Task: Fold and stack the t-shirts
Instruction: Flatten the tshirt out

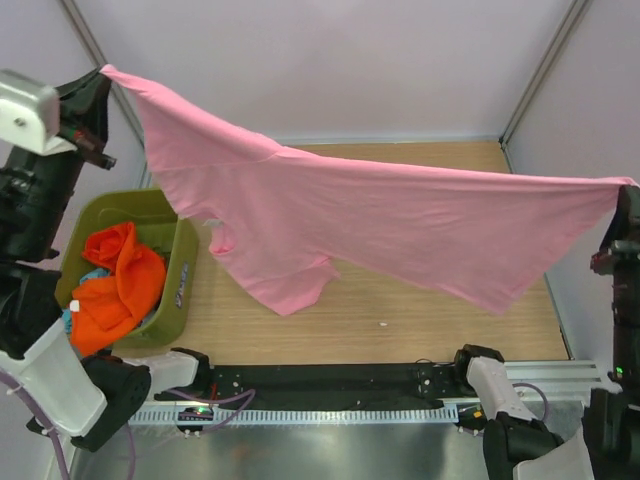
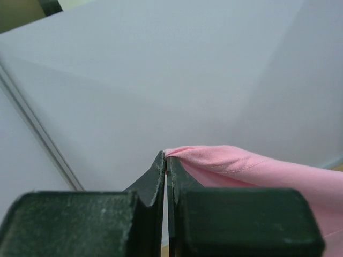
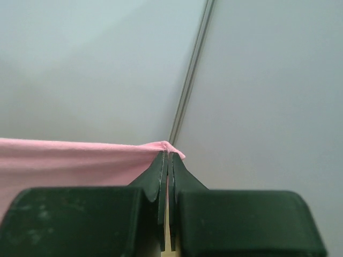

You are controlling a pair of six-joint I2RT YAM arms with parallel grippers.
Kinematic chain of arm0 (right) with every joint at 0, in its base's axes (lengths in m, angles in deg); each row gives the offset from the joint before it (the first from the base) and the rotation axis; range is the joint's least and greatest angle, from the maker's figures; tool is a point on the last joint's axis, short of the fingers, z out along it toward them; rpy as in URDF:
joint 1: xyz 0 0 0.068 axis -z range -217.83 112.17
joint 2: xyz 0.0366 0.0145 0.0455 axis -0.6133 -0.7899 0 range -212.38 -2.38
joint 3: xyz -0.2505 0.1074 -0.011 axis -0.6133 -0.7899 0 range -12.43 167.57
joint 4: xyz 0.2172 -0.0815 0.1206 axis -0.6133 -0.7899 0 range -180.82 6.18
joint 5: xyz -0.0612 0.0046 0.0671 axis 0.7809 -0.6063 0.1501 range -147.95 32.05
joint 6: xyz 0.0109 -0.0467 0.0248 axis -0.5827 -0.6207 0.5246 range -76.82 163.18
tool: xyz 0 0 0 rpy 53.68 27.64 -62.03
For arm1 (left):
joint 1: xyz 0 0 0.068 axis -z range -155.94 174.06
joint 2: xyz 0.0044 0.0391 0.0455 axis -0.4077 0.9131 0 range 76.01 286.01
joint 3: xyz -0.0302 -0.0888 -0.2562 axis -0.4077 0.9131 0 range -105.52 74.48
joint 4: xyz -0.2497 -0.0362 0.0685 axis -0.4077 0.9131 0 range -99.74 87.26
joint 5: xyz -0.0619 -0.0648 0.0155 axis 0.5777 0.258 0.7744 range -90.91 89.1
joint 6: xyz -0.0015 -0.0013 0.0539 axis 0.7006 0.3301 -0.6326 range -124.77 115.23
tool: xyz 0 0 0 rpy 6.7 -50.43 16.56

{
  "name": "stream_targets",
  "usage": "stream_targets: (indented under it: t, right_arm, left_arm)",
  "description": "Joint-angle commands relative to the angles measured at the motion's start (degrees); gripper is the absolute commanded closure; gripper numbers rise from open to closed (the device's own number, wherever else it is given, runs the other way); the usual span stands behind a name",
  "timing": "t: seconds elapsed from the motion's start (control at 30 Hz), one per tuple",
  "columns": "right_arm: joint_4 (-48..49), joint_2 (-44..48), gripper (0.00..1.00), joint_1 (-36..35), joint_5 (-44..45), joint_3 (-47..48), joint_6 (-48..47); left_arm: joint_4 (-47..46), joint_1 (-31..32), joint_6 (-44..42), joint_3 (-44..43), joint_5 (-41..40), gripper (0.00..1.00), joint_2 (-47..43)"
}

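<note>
A pink t-shirt hangs stretched in the air across the table between both grippers. My left gripper is shut on one corner of it at the top left; the pinched pink cloth shows at my left gripper's tips in the left wrist view. My right gripper is shut on the opposite corner at the far right; the pink hem runs left from my right gripper's tips in the right wrist view. The shirt's middle sags toward the wooden table.
A green basket stands at the left of the table with orange t-shirts and a bit of blue cloth inside. Pale walls enclose the table at the back and sides. A black and metal rail runs along the near edge.
</note>
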Motion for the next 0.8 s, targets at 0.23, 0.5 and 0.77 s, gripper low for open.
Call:
stream_targets:
  t: [0.23, 0.5, 0.77]
  right_arm:
    - [-6.45, -7.96, 0.99, -0.99, -1.17, 10.11, 9.29]
    - [2.84, -14.54, 0.99, -0.99, -0.47, -4.22, 16.76]
    - [12.09, -20.88, 0.99, -0.99, 0.59, -10.46, 17.21]
  left_arm:
    - [7.43, -14.79, 11.38, 3.04, 3.36, 1.00, -5.39]
    - [18.26, -14.89, 17.36, -0.79, -4.30, 1.00, 5.66]
    - [12.65, -14.80, 12.88, -1.32, -7.03, 1.00, 15.17]
